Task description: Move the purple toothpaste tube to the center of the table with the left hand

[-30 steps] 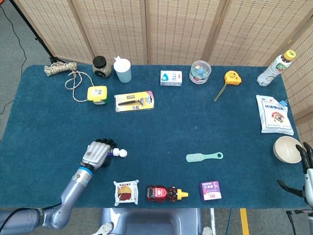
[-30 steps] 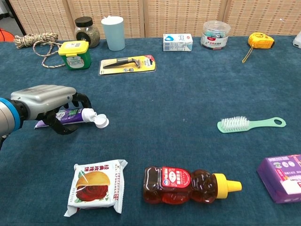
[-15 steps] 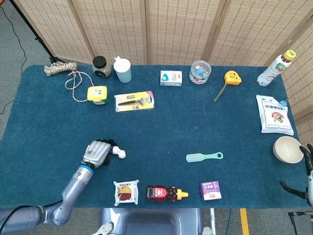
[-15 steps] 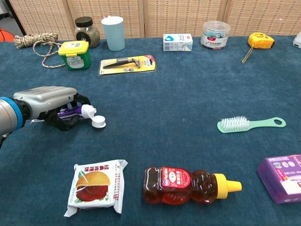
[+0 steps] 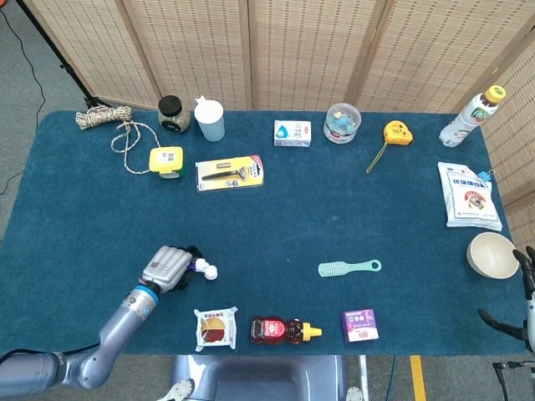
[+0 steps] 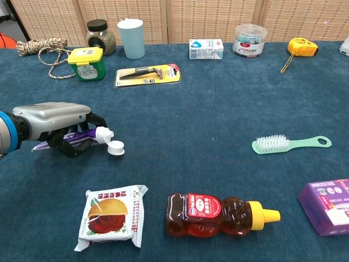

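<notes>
Around the green brush (image 5: 349, 267) lay open blue table (image 5: 334, 200) toward the razor pack (image 5: 230, 171) and milk carton (image 5: 292, 133) at the far side, while the snack packet (image 6: 113, 215), honey bear bottle (image 6: 218, 214) and purple box (image 6: 328, 206) lined the near edge below it.

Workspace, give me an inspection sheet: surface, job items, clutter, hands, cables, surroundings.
Surface: blue cloth table.
Job's things: purple tube in the left hand, flip cap open, near the table's left front.
Clutter: rope, jar, cup, razor pack, milk box, brush, honey bear, snack pack, bowl, bottle.
Hands: left hand grips the tube; right hand at the frame edge, holding nothing seen.
Cables: black cable on the floor, back left.
Surroundings: woven screens behind.
</notes>
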Available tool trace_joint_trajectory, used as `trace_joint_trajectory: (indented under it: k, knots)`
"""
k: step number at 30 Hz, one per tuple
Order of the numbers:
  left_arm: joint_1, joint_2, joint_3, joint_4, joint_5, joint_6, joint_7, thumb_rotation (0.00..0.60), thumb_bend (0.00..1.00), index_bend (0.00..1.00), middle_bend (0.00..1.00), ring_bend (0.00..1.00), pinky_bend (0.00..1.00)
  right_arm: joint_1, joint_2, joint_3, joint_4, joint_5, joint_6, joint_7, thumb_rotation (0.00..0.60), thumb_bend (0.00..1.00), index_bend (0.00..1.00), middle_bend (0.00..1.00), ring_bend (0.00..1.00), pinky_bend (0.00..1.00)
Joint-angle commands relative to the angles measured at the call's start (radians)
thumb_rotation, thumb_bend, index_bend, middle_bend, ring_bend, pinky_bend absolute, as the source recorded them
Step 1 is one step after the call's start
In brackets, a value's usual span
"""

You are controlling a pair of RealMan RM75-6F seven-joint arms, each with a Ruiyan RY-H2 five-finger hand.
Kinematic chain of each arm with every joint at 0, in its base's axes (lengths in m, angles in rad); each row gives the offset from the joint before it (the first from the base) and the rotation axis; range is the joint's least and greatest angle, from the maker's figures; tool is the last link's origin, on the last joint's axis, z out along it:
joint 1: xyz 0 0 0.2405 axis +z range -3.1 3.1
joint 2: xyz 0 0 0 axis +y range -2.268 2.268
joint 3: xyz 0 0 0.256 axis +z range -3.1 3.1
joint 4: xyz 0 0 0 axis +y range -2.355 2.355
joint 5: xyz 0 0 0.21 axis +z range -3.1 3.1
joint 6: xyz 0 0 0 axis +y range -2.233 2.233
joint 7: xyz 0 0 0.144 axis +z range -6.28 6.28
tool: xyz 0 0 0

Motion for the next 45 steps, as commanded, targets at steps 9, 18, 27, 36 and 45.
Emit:
trace_joint_trajectory:
  k: [9,18,27,36,45]
  knots:
    - [-0.027,0.068,0.002,-0.058,0.044,0.014,0.009,0.6,1.0,0.41,0.39,0.41,0.4,0.016,-0.001,0.002,0.002,-0.02,-0.017,0.007,0.6,0.0,0.0,0.0,0.0,0.0]
    - [-0.074,0.168,-0.02,-0.139,0.074,-0.02,-0.001,0.6,1.0,0.42,0.4,0.42,0.42,0.046,-0.003,0.011,-0.007,-0.052,-0.035,0.011,0.6,0.0,0.0,0.0,0.0,0.0]
    - [-0.131,0.256,-0.057,-0.224,0.078,-0.086,-0.051,0.6,1.0,0.42,0.41,0.43,0.42,0.096,-0.021,0.021,-0.023,-0.084,-0.075,0.023,0.6,0.0,0.0,0.0,0.0,0.0]
    - [-0.212,0.309,-0.094,-0.283,0.024,-0.149,-0.089,0.6,1.0,0.42,0.41,0.43,0.42,0.151,-0.07,0.03,-0.022,-0.106,-0.117,0.038,0.6,0.0,0.0,0.0,0.0,0.0]
    - [-0.313,0.288,-0.112,-0.287,-0.098,-0.198,-0.119,0.6,1.0,0.44,0.42,0.43,0.42,0.195,-0.119,0.033,-0.016,-0.116,-0.15,0.046,0.6,0.0,0.0,0.0,0.0,0.0]
